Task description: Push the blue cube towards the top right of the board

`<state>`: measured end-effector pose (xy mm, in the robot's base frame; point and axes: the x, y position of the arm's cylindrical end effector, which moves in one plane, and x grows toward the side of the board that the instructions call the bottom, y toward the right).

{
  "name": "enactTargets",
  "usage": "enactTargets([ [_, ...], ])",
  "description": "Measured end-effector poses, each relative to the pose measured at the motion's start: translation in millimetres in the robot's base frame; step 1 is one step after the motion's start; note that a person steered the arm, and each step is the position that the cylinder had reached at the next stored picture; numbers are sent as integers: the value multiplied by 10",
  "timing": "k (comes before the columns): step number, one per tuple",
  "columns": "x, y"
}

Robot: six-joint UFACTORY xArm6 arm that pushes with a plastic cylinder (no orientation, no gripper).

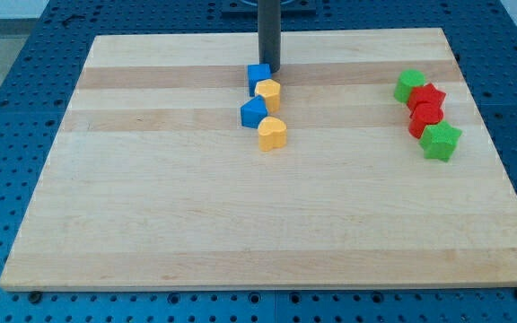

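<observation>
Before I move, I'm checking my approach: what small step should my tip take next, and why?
Probably slide my tip round to the view's left of the blue cube. It now sits at the cube's upper right, on the side the cube must travel toward, and a yellow block touches the cube below.

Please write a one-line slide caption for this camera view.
My tip sits just right of the blue cube, above a yellow block.
</observation>
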<state>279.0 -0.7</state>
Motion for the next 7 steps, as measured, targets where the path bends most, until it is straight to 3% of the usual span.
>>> enactTargets([
  [2, -38, -8],
  [3, -45, -396],
  [6, 506, -582],
  [7, 473, -491],
])
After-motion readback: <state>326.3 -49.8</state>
